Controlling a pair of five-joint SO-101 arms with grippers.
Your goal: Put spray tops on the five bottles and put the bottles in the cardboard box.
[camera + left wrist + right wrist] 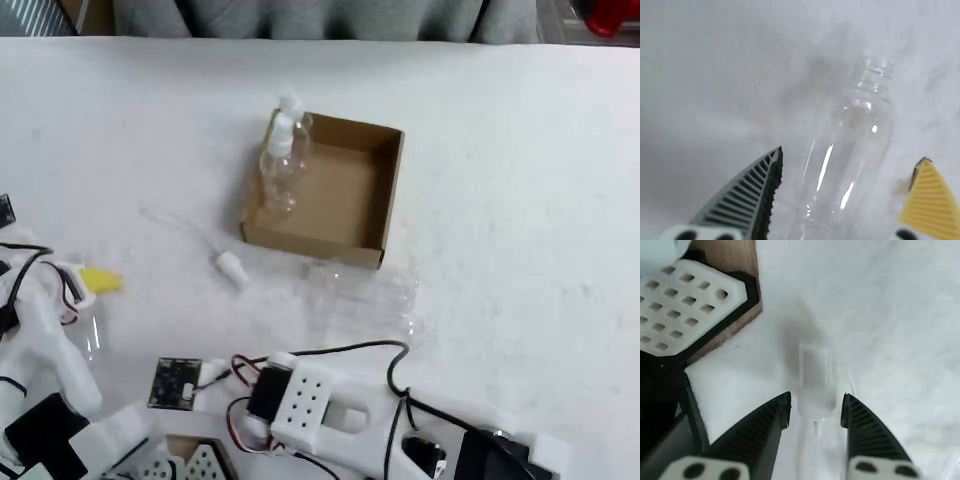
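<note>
Clear bottle (865,100), uncapped, is lying on the white table (520,150) between the left gripper (851,155) fingers, which are standing wide apart on either side of it (one grey, one yellow). A loose spray top (230,268) is lying near the cardboard box (310,240), where two capped bottles (282,160) are leaning. The right gripper (816,399) is straddling a small spray top (816,370), jaws narrowly parted.
</note>
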